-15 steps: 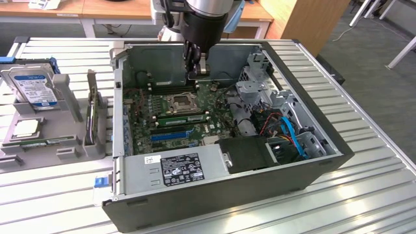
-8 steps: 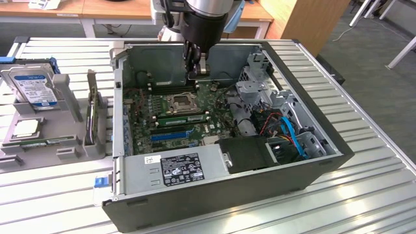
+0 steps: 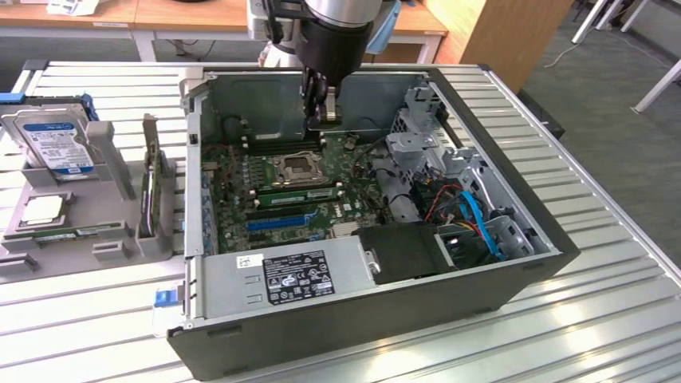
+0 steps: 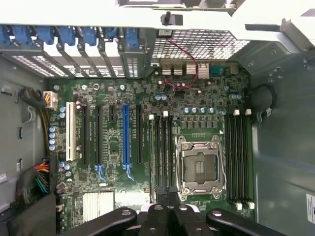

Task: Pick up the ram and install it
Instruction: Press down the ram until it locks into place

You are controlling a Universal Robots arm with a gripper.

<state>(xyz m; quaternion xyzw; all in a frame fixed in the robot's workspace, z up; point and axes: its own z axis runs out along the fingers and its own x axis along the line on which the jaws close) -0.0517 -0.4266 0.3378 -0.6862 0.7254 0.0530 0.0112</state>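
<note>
The ram, a thin green stick with a white sticker, lies flat on the grey fixture at the exterior view's left, outside the open computer case. My gripper hangs inside the case over the back part of the motherboard, far from that stick. In the wrist view its dark fingers stand close together with nothing between them, above the end of the black memory slots beside the empty CPU socket. Another green stick stands in a slot near the socket.
On the fixture stand a silver hard drive with a blue-and-white label and an upright expansion card. Inside the case are the power supply, drive cages and blue cables. The slatted metal table surrounds the case.
</note>
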